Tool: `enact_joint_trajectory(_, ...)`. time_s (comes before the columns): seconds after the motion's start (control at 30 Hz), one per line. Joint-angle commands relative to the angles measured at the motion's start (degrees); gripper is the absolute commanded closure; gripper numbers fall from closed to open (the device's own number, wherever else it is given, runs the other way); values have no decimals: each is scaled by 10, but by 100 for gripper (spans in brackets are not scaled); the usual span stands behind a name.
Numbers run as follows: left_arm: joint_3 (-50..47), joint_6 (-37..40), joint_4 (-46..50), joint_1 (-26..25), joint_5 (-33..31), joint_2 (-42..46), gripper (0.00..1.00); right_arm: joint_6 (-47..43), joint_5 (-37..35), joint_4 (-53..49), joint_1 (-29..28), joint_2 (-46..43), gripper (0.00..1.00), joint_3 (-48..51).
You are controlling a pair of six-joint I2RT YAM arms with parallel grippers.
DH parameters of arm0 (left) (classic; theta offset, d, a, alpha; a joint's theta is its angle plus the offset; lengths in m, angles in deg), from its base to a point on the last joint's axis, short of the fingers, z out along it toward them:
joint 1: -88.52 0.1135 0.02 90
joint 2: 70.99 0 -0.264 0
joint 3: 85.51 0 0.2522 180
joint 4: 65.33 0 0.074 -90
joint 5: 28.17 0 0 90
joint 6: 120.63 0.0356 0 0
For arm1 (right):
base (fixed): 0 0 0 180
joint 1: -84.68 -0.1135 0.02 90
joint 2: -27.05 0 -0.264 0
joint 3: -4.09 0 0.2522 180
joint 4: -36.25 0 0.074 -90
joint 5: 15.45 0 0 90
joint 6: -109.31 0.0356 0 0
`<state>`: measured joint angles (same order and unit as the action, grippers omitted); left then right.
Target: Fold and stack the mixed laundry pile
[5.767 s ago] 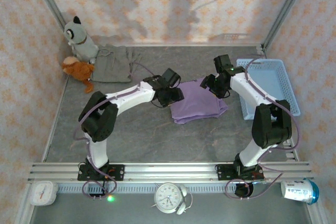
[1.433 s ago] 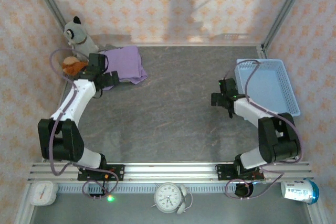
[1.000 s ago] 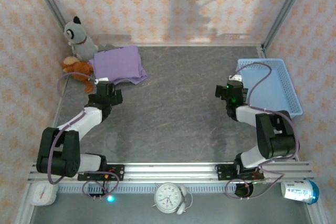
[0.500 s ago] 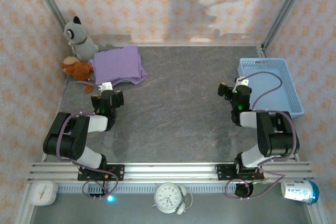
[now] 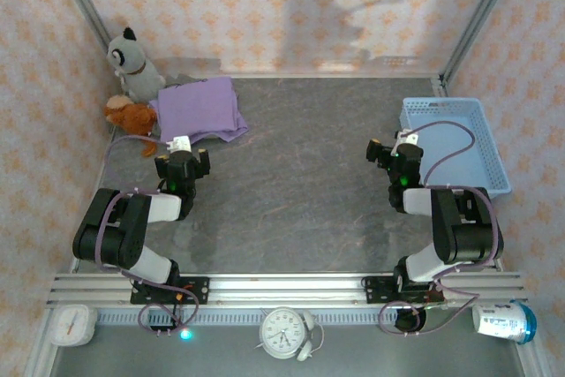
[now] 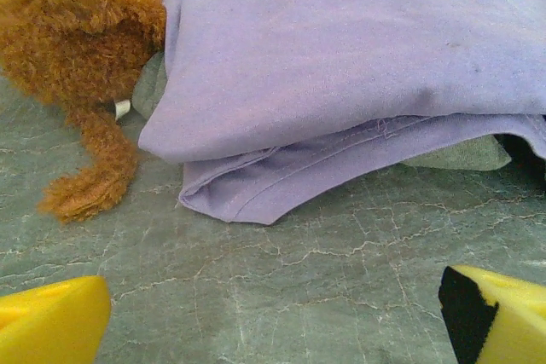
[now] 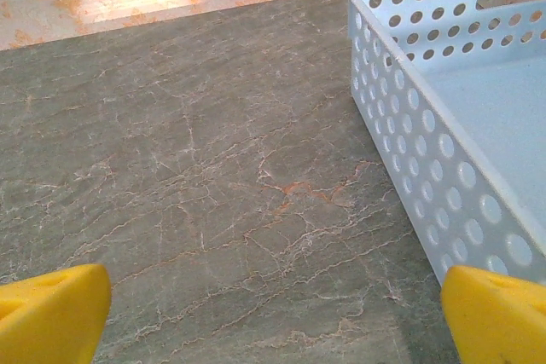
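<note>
Pulled back since earlier: both arms, with left claw [image 6: 277,321] and right claw [image 7: 273,313] spread wide and empty, stacking judged done. Just ahead of left claw, lavender garment [image 6: 341,57] is laid folded atop taupe garment [image 6: 452,155] to form the stack.

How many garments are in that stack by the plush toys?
2. The lavender garment lies folded on top at the far left; the taupe garment peeks from under it. Anything else beneath would be hidden.

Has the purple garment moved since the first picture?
Yes. The garment went from the table's middle to the far left corner, beside the orange toy, away from the basket.
</note>
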<state>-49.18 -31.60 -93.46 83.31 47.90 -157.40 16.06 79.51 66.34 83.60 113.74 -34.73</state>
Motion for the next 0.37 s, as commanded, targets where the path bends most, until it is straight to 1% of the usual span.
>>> enact_joint_trajectory(0.0,11,9,-21,3,-2,6,0,4,-33,4,8,5,1,9)
enact_joint_trajectory(0.33,12,2,-18,8,-2,7,0,4,-33,3,8,6,1,8)
